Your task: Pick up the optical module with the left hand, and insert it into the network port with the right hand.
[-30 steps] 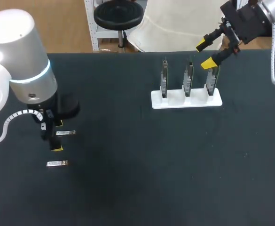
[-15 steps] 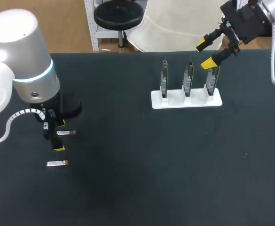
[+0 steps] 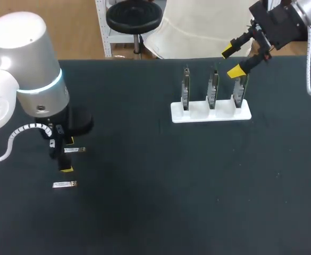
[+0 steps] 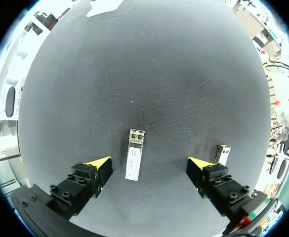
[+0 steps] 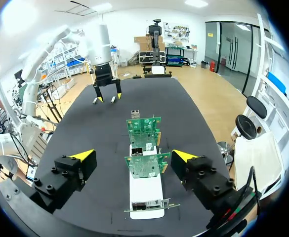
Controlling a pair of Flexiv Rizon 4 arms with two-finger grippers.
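Note:
A small silver optical module (image 3: 74, 150) lies flat on the black table, in the gap between the spread yellow fingertips of my left gripper (image 3: 66, 154). In the left wrist view this module (image 4: 134, 154) sits between the tips of the left gripper (image 4: 150, 168) and nearer one finger, touching neither. A second module (image 3: 65, 184) (image 4: 221, 154) lies just outside the other finger. Three green network boards (image 3: 212, 87) stand upright in a white holder (image 3: 198, 114). My right gripper (image 3: 231, 60) hangs open above and behind the rightmost board, with nothing in it. In its own view the right gripper (image 5: 134, 156) looks down the row of boards (image 5: 147, 165).
The white holder (image 5: 145, 190) stands at the back right of the black table (image 3: 160, 186). My left arm's large grey joint (image 3: 30, 64) overhangs the table's left side. A white cable (image 3: 11, 139) loops beside the left wrist.
The left arm's upper joint has drifted slightly to the right; its gripper stays around the module. The right arm has not moved.

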